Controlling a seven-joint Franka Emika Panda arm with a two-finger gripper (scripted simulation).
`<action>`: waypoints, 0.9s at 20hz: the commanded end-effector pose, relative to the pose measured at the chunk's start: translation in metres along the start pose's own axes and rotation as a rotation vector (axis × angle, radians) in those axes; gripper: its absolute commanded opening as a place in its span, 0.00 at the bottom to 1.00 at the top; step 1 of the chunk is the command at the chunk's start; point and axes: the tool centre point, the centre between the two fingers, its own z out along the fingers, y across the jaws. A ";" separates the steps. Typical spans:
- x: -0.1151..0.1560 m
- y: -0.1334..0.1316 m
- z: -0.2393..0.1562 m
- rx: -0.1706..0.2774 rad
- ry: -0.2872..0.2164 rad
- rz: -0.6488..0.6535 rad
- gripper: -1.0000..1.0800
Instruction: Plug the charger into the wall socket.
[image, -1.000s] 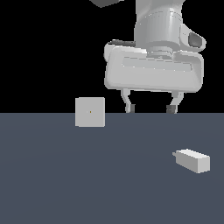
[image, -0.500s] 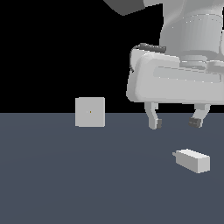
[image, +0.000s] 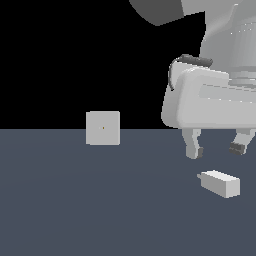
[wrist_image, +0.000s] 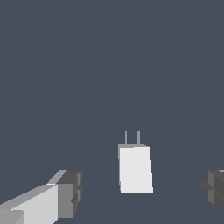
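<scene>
Toward the exterior view's left, the wall socket (image: 102, 128) is standing upright at the far edge of the dark surface (image: 100, 200), its square face showing a tiny dot at the centre. Well apart from it, toward the exterior view's right, the end effector (image: 216, 149) is hanging just above the surface with its jaws spread wide and nothing between them. The charger (image: 220, 183) is lying flat on the surface just below and in front of the fingers, near the exterior view's right edge, its prong end pointing toward the socket's side. In the wrist view, the charger (wrist_image: 135, 168) is sitting between the two dark fingertips (wrist_image: 70, 193), touching neither, with two thin prongs sticking out from one end.
</scene>
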 end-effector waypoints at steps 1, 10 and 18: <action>-0.001 0.002 0.001 0.001 0.003 -0.007 0.96; -0.003 0.002 0.008 0.001 0.003 -0.007 0.96; -0.009 0.002 0.040 0.001 0.004 -0.009 0.96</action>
